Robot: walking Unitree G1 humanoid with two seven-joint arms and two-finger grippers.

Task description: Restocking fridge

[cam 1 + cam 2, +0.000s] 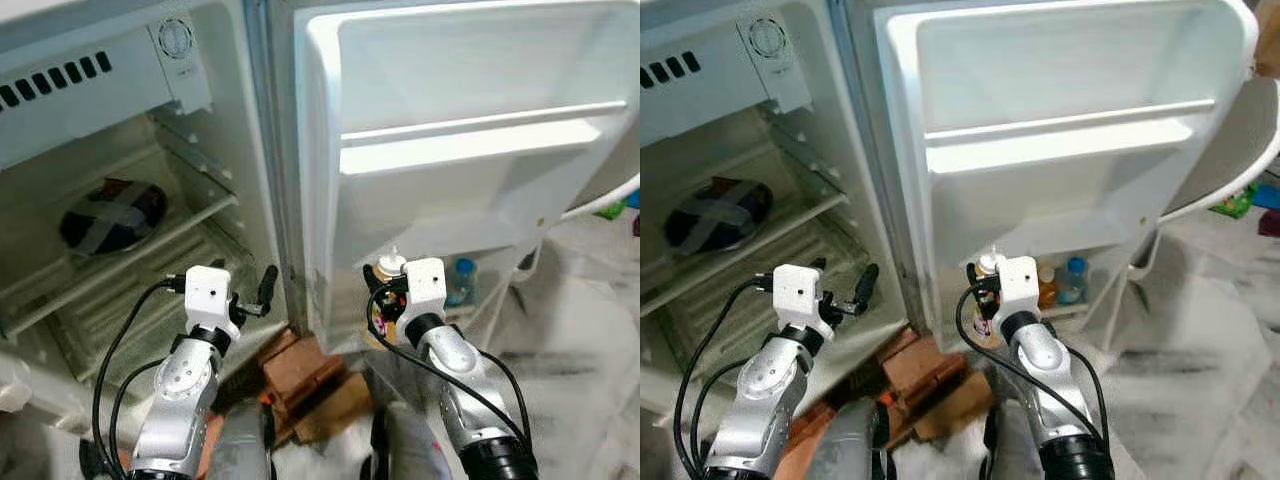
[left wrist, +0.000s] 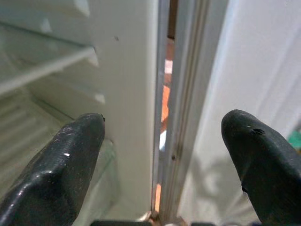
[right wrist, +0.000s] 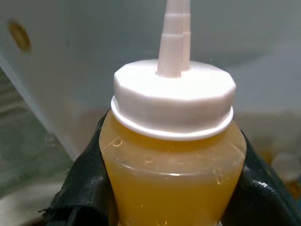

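Two black fingers of the right gripper (image 3: 171, 188) clamp a squeeze bottle (image 3: 173, 155) of amber liquid beside the fridge door (image 1: 470, 120); left gripper (image 2: 162, 155) gapes wide.

My head views are evenly lit and soft, with a slight haze; the white fridge door (image 1: 470, 130) is bright, nearly washed out, and lines bow toward the edges. The fridge interior (image 1: 110, 230) sits dimmer. In my right wrist view the bottle (image 3: 174, 155) is sharp, its background blurred.
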